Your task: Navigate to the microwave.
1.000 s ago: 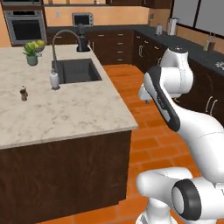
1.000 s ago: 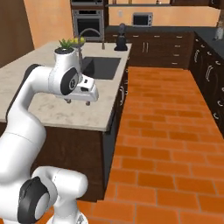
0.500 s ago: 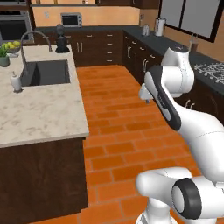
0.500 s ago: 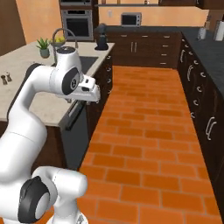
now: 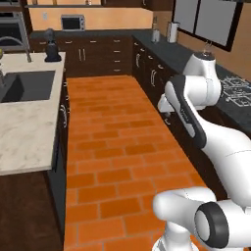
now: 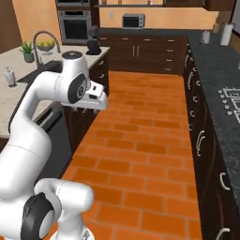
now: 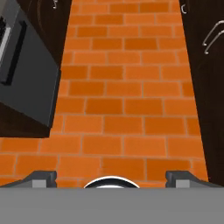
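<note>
My gripper (image 7: 111, 177) hangs with its two dark fingertips (image 7: 41, 177) spread wide apart and nothing between them, pointing down at the orange brick floor (image 7: 124, 105). In the hand view a dark grey panel with a long black bar handle (image 7: 26, 74) slants in at the left, and dark cabinet fronts with curved silver pulls (image 7: 209, 35) stand at the right.

My white arm is folded up with the hand tucked close in the middle of the aisle, seen from the right base camera just beside the corner of the island. The brick aisle runs straight ahead between the pale speckled stone island counter (image 5: 24, 132) with its sunken dark sink (image 5: 27, 86) on my left and a long run of dark brown cabinets under a black countertop (image 6: 220, 89) on my right. A curved steel tap (image 6: 44, 40) arches over the sink, with a small potted green plant (image 6: 27, 50) and a small white soap bottle (image 6: 9, 76) near it, and a black coffee machine (image 6: 93, 41) sits at the island's far end.

The microwave (image 6: 133, 20), a small grey box with a dark glass door, sits on the far back counter, straight down the aisle and well apart from me; it shows also in the left base view (image 5: 72, 22). To its left stands the steel wall oven with a dark window (image 6: 75, 26).
</note>
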Tool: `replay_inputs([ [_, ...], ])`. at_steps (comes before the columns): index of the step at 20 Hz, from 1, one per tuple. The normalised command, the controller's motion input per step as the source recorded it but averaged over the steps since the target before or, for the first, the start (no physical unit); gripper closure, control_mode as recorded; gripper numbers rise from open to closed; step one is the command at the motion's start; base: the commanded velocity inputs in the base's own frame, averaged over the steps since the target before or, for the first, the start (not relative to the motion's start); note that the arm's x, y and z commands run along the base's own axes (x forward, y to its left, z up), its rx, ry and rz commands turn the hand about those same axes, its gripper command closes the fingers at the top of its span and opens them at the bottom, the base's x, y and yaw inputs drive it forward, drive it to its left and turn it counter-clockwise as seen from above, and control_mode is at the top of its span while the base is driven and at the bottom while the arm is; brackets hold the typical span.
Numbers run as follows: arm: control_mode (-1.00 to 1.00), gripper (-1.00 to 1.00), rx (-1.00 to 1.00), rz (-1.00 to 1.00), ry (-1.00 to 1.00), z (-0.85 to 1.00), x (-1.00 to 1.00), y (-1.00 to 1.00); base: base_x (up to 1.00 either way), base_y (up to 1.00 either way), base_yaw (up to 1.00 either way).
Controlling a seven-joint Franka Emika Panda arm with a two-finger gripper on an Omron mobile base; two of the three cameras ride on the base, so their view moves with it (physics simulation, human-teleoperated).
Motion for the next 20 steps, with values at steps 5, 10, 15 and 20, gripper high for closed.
replay_inputs([
  [5,1.00,-1.00,0.00,0.00,0.00,0.00,0.00,0.00,1.00,-0.54,0.09],
  [10,1.00,-1.00,0.00,0.00,0.00,0.00,0.00,0.00,1.00,-0.52,0.12],
  [15,1.00,-1.00,0.00,0.00,0.00,0.00,0.00,0.00,1.00,-0.39,0.11],
  [20,1.00,-1.00,0.00,0.00,0.00,0.00,0.00,0.00,1.00,-0.27,0.06],
])
